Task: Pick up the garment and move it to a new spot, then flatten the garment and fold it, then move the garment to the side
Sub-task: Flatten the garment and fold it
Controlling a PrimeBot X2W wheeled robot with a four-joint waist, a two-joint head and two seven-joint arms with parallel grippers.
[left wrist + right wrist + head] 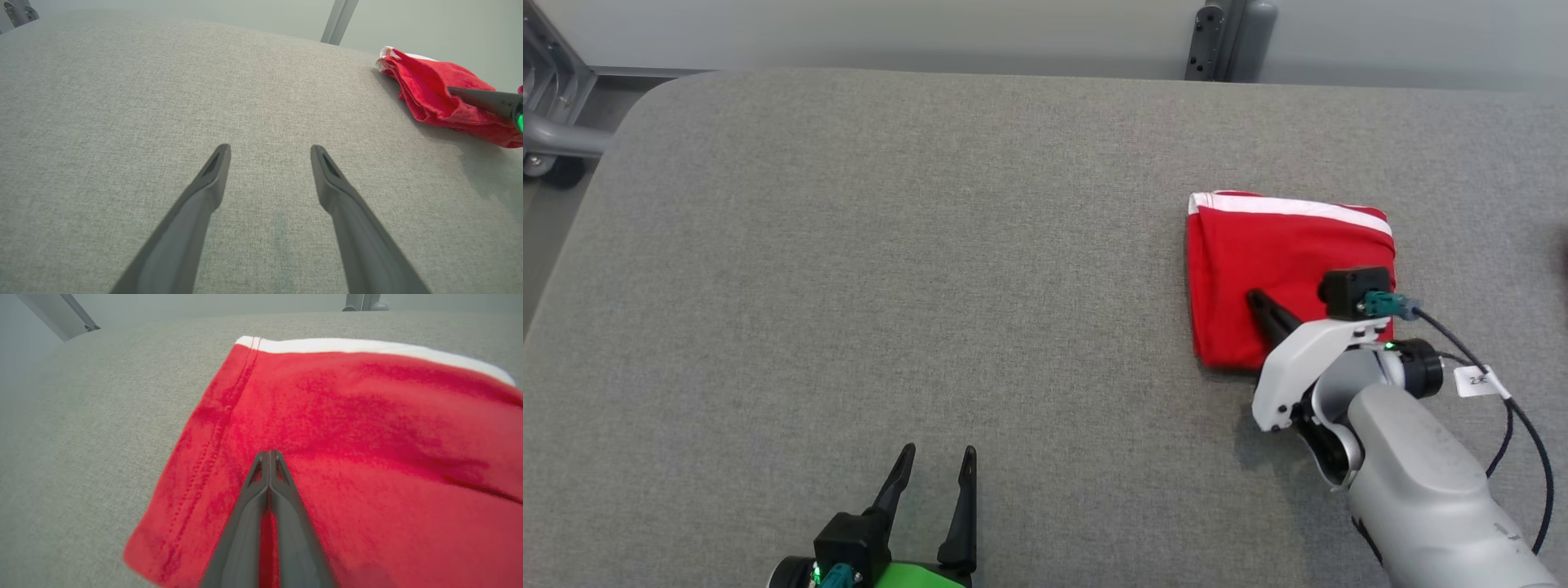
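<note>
We judge the task to be near its end. The garment (pixel 1282 269) lies on the right half of the counter (pixel 849 245) as a compact, roughly square packet with layered edges, so picking up, flattening and folding look done. Its white band (pixel 1290 206) runs along the far edge and the rest is red. What may remain is the last step, moving it to the side. The packet already sits well right of the middle, so we cannot say whether that push is finished or under way.

The right tool (pixel 1252 296) is closed, its two dark fingers pressed together with no cloth visible between the tips. It reaches in over the near part of the packet. In the right wrist view the fingers lie low over the red cloth, resting on it or just above it; we cannot tell which. A closed tool laid flat like this suits pressing or sliding the packet, not lifting it.

The left tool (pixel 939 449) stands open, fingers spread, over bare counter near the front edge, well apart from the garment and holding nothing.

By our count there is one garment, folded into one packet, with one white band showing. There are two tools, one closed and one open, and one grey counter carrying it all.
</note>
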